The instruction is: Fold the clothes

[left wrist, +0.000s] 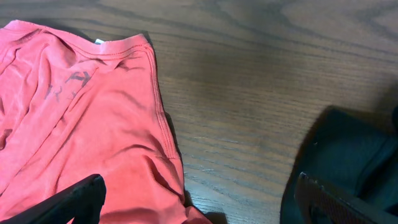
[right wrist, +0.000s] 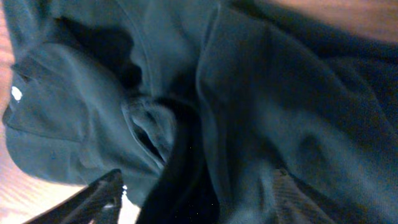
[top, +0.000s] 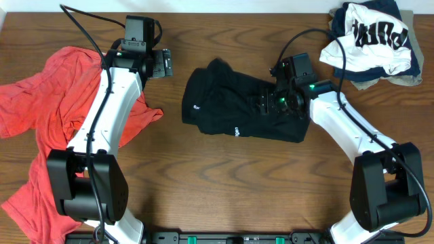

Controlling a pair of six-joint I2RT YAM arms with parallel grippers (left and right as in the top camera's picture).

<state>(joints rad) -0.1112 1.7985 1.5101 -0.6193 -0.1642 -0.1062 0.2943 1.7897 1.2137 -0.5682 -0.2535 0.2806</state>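
Just beneath the right hand (top: pixel 262 103) — unclenched, empty — the bunched black T-shirt (top: pixel 217 102)

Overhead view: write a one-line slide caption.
Right end effector over the bunched black T-shirt; left end effector open beside the coral-red T-shirt.

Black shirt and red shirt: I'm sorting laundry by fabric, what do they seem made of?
Black shirt: soft matte knit, likely cotton jersey, lying in limp folds. Red shirt: thin matte knit, probably cotton, with a stitched ribbed collar band.
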